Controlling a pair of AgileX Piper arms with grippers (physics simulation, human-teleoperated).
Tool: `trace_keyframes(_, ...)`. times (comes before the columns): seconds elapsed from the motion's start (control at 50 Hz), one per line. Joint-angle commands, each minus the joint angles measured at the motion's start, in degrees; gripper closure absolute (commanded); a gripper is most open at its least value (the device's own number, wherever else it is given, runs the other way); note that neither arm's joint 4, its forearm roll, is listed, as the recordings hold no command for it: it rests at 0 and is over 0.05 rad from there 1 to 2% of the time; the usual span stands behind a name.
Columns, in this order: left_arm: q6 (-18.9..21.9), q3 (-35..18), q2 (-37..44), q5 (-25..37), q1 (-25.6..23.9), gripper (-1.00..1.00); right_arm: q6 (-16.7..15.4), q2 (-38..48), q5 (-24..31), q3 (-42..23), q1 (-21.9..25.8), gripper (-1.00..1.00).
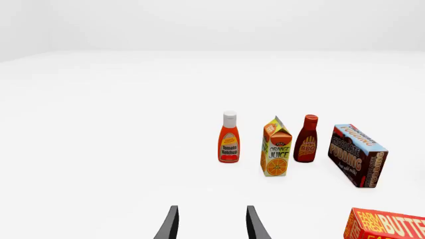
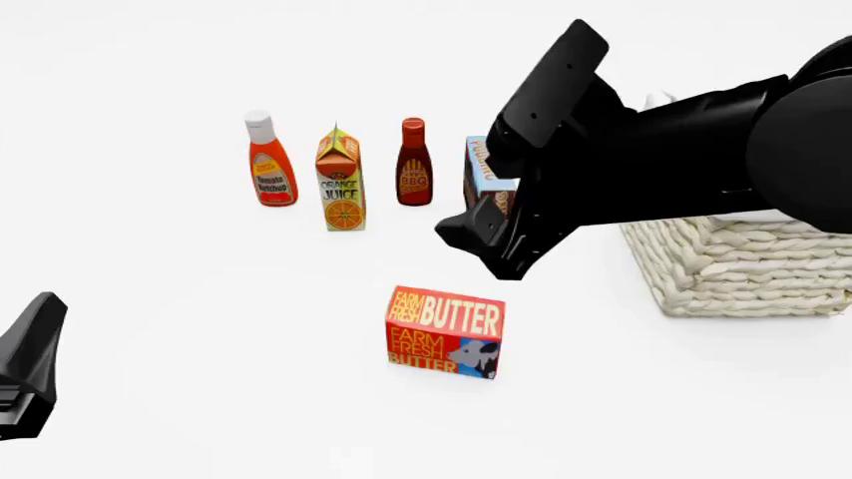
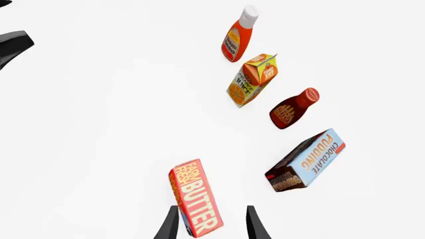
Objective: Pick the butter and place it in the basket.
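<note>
Left claw sits low, open, empty; right claw hangs open above the butter, near the basket.

My right arm reaches in from the right, wrist bent down, its hand spread wide. My left hand sits low at the near left, fingers parted too.

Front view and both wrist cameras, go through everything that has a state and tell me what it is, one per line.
butter: upright on the table, not gripped
basket: upright, partly hidden by the right arm
ketchup: upright, capped
orange juice: upright, closed
BBQ sauce: upright, capped
chocolate pudding: standing, closed
left gripper: open, empty
right gripper: open, above the butter
</note>
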Motion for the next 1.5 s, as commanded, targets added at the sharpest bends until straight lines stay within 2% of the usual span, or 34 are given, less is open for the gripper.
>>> trace_keyframes(0.02,0.0,0.0,0.0,0.0,0.0,-1.0,-0.2,1.6,0.9,-1.2,0.7,-1.0)
trace_keyframes(0.64,0.0,0.0,0.0,0.0,0.0,-1.0,-0.4,5.1,1.6,-1.7,1.5,-1.0)
trace_keyframes(0.92,0.0,0.0,0.0,0.0,0.0,-1.0,-1.8,7.7,3.1,-4.2,0.5,-1.0)
trace_keyframes(1.5,0.0,0.0,0.0,0.0,0.0,-1.0,-3.0,11.3,3.0,-3.3,1.1,-1.0)
